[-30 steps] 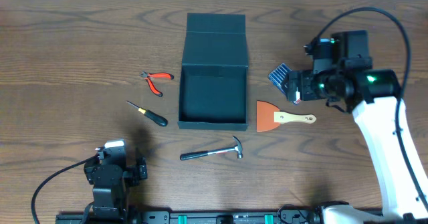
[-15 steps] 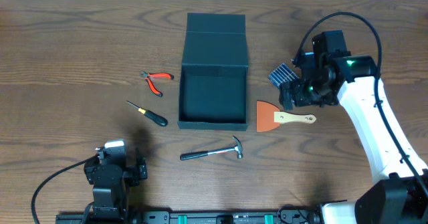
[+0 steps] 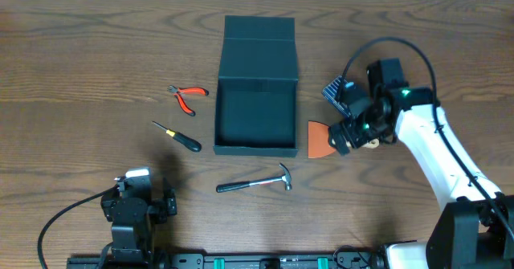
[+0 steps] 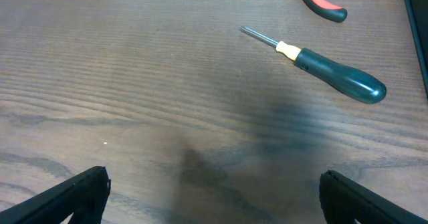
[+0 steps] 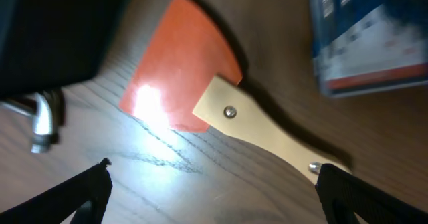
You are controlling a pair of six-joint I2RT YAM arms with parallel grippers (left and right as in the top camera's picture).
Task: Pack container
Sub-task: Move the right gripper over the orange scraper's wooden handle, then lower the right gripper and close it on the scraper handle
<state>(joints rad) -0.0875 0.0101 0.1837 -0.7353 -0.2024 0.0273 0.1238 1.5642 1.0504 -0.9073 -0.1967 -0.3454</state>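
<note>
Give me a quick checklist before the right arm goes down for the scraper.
1. Lid of the container open: ok.
2. Fingers of the right end effector spread: ok.
3. Handle of the scraper uncovered in the right wrist view: ok.
4. Fingers lined up across that handle: cannot tell.
5. Gap between the blue packet and the handle: ok.
6. The left end effector open, away from the scraper: ok.

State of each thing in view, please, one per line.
container: lid open, nothing visible inside
scraper: loose on table, ungrasped
hammer: loose on table
pliers: loose on table
screwdriver: loose on table
blue packet: loose on table
left gripper: fingers open, holding nothing
right gripper: fingers open, above scraper
</note>
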